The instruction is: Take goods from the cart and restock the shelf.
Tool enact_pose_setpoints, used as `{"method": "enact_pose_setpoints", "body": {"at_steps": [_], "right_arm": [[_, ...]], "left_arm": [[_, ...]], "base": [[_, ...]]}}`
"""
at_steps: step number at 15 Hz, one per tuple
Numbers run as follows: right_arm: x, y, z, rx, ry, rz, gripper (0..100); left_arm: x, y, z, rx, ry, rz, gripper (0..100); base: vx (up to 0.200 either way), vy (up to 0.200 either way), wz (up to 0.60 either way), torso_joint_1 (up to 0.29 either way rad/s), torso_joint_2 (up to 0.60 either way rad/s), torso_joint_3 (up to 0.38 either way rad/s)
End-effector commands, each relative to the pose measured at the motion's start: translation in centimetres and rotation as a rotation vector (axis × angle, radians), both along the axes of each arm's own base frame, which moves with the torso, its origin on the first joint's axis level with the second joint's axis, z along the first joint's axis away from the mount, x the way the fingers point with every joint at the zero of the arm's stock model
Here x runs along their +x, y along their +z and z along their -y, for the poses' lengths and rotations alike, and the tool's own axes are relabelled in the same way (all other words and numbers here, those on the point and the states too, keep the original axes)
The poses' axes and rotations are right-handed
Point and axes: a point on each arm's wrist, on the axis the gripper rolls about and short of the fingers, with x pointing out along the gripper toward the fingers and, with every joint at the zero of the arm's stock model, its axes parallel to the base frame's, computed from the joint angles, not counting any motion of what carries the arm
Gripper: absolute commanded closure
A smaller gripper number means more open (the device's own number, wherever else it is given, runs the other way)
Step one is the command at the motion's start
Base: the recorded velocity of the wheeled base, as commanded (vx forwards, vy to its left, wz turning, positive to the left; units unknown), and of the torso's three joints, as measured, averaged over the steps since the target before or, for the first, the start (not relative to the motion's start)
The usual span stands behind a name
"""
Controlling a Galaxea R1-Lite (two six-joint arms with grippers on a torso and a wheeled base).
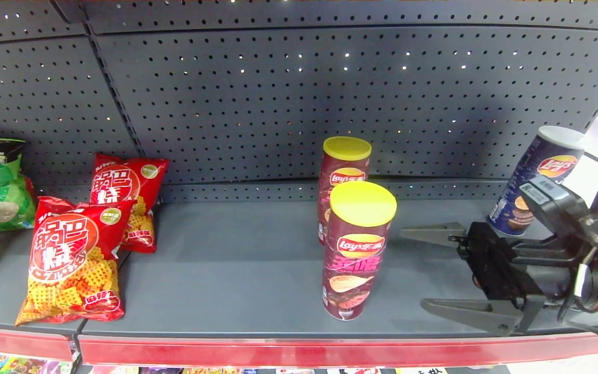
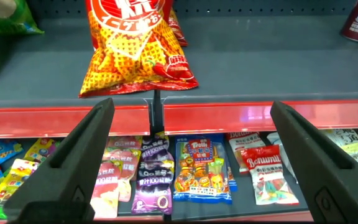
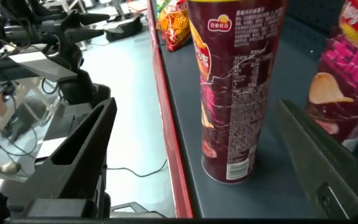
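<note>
Head view: a maroon chip can (image 1: 357, 254) stands upright near the shelf (image 1: 226, 275) front edge. The right gripper (image 1: 413, 270) gapes empty just beside it. Placing looks done; next, withdraw without knocking it. The left gripper (image 2: 191, 112) is spread wide too.

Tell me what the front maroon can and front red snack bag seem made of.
Front maroon can: probably a paperboard tube, smooth glossy printed wrap; yellow lid looks like matte plastic. Front red snack bag: thin glossy film, crinkled and reflecting light.
</note>
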Motion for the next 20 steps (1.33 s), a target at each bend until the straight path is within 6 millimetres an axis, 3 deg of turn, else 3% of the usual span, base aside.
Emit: {"method": "enact_pose_setpoints", "body": {"at_steps": [1, 2, 4, 11, 13, 16, 20], "right_arm": [[-2.3, 2.0, 1.5, 0.030, -0.043, 0.090, 0], [-4.4, 3.7, 2.3, 0.052, -0.075, 0.174, 0], [-8.2, 4.9, 3.3, 0.087, -0.166, 0.250, 0], [-18.9, 3.0, 7.5, 0.189, -0.503, 0.304, 0], [-20.1, 2.4, 7.8, 0.219, -0.614, 0.330, 0], [-20.0, 1.2, 8.1, 0.245, -0.761, 0.315, 0], [-20.5, -1.5, 8.1, 0.236, -0.821, 0.295, 0]], "left_arm": [[0.0, 0.0, 0.0, 0.000, 0.000, -0.001, 0], [0.0, 0.0, 0.0, 0.000, 0.000, -0.001, 0], [0.0, 0.0, 0.0, 0.000, 0.000, -0.001, 0], [0.0, 0.0, 0.0, 0.000, 0.000, -0.001, 0], [0.0, 0.0, 0.0, 0.000, 0.000, -0.001, 0], [0.0, 0.0, 0.0, 0.000, 0.000, -0.001, 0], [0.0, 0.0, 0.0, 0.000, 0.000, -0.001, 0]], "base": [[0.000, 0.000, 0.00, 0.000, 0.00, 0.000], [0.000, 0.000, 0.00, 0.000, 0.00, 0.000], [0.000, 0.000, 0.00, 0.000, 0.00, 0.000], [0.000, 0.000, 0.00, 0.000, 0.00, 0.000], [0.000, 0.000, 0.00, 0.000, 0.00, 0.000], [0.000, 0.000, 0.00, 0.000, 0.00, 0.000], [0.000, 0.000, 0.00, 0.000, 0.00, 0.000]]}}
